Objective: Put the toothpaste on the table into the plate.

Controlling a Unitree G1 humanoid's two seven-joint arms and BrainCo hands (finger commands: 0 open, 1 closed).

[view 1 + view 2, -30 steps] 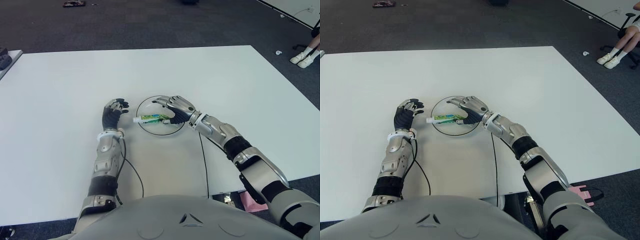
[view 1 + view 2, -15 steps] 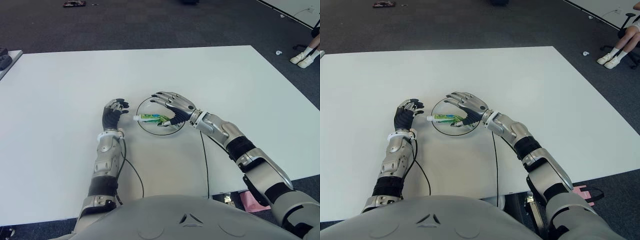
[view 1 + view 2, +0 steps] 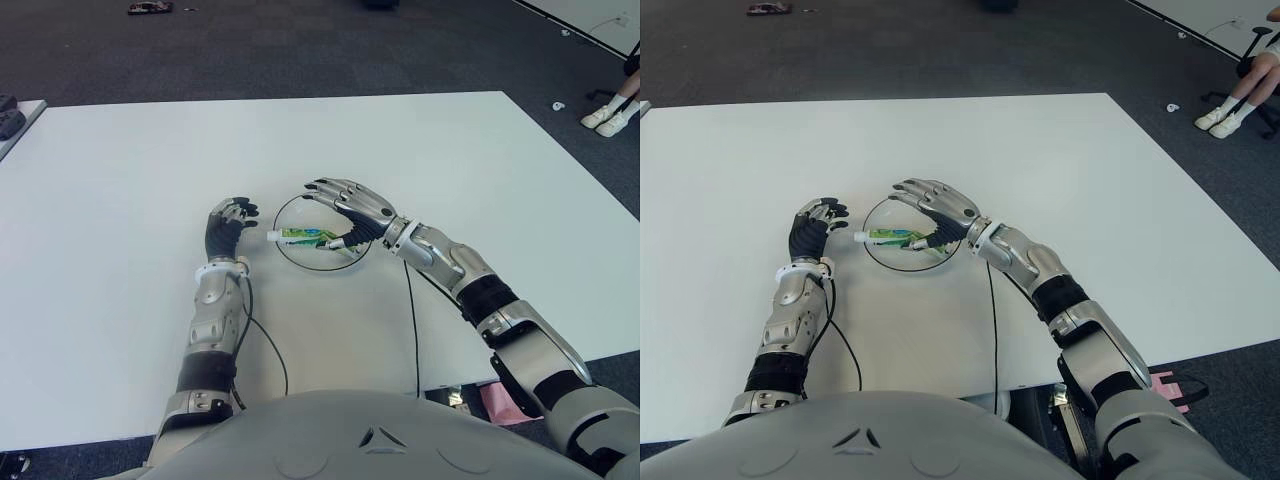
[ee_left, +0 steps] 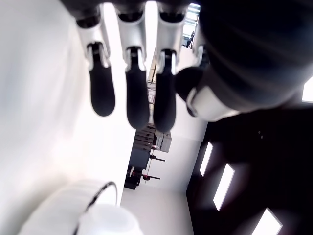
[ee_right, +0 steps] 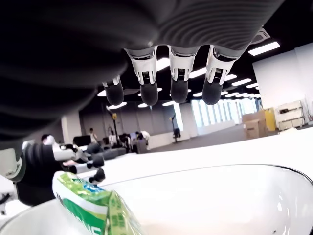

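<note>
A green and white toothpaste tube (image 3: 303, 237) lies in the clear round plate (image 3: 299, 257) near the middle of the white table (image 3: 420, 160), its white cap over the plate's left rim. My right hand (image 3: 345, 204) hovers above the plate's right half with its fingers spread and nothing in them; in the right wrist view the tube (image 5: 95, 208) lies loose below the fingertips (image 5: 148, 93). My left hand (image 3: 226, 225) shows just left of the plate, fingers relaxed and holding nothing.
A person's legs and white shoes (image 3: 610, 113) show on the dark floor past the table's far right corner. A cable (image 3: 411, 320) trails from my right wrist toward the front edge. A second table's corner (image 3: 10, 112) shows at the far left.
My right hand has opened, let go of the tube and lifted up from the plate. The tube now lies free in the plate. The left hand has not moved.
</note>
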